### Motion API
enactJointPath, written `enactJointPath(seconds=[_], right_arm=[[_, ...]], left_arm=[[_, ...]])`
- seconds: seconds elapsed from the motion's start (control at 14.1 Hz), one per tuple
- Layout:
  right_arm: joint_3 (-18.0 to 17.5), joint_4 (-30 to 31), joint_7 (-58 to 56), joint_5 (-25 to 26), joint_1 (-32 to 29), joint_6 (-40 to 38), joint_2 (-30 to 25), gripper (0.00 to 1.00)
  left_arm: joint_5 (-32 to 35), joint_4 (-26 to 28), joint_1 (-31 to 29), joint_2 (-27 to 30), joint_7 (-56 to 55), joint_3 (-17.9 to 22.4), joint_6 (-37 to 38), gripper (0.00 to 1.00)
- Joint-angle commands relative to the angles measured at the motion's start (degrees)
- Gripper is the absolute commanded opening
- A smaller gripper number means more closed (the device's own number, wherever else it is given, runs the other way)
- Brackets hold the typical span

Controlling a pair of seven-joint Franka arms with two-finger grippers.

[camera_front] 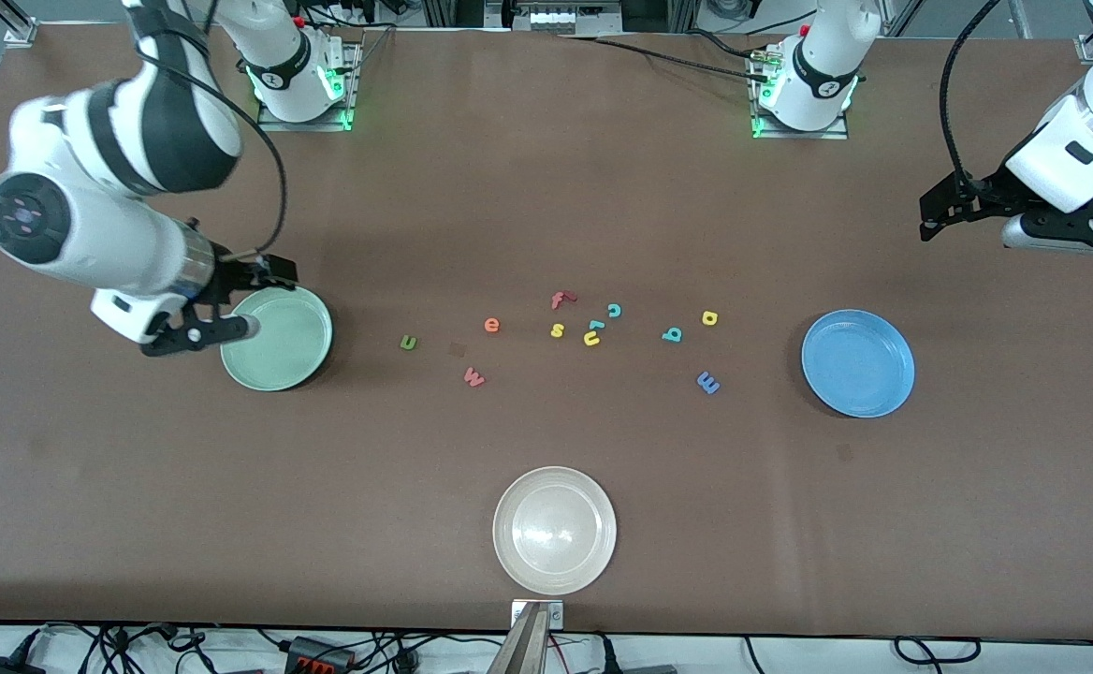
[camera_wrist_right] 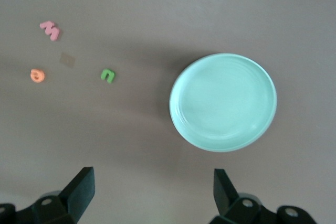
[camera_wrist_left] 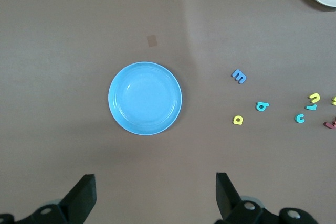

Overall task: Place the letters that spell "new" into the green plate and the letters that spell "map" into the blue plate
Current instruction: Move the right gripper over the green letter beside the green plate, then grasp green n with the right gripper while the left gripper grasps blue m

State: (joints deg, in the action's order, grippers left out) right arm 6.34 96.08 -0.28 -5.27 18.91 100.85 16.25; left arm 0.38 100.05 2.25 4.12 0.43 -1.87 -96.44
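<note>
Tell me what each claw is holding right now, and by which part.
Nothing is held. The left claw is open high above the bare table, away from the round blue plate; the right claw is open beside the round mint-green plate.

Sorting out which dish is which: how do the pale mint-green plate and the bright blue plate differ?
The round pale mint-green plate lies toward the right arm's end of the table; the round bright blue plate lies toward the left arm's end. The open right gripper hangs at the green plate's edge; the open left gripper is away from the blue plate. Both are empty and look alike in size.
</note>
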Motion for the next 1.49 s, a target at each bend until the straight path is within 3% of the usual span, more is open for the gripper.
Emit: enactJointPath(seconds=[0.0, 0.21, 0.64, 0.85, 1.14, 1.42], right_arm=[[0.52, -0.72, 5.79, -0.88, 3.23, 4.34, 4.21, 0.97], [0.61, -0.72, 16.76, -0.79, 6.92, 8.56, 8.87, 0.91], [0.52, -0.72, 27.05, -0.97, 10.0, 14.53, 17.31, 0.69], [0.52, -0.72, 35.23, -0.97, 12.82, 18.49, 19.16, 0.65], [0.52, -0.63, 37.62, -0.97, 13.61, 22.02, 22.15, 0.61], [0.52, 0.68, 37.98, -0.97, 13.35, 22.11, 22.86, 0.6]], left_arm=[[-0.38, -1.52, 0.04, -0.43, -0.43, -0.24, 1.52, 1.0], [-0.38, -1.61, -0.05, -0.26, -0.43, -1.21, 3.62, 1.0], [-0.91, -1.61, 0.12, -1.57, -0.34, -1.56, 3.98, 1.0], [-0.91, -1.52, 0.21, -3.77, -0.34, -5.85, 6.0, 1.0], [-0.47, -1.7, 0.21, -15.96, -0.95, -11.4, 3.82, 1.0], [-2.22, -1.7, 0.3, -26.68, -20.49, -11.49, -9.33, 1.0]])
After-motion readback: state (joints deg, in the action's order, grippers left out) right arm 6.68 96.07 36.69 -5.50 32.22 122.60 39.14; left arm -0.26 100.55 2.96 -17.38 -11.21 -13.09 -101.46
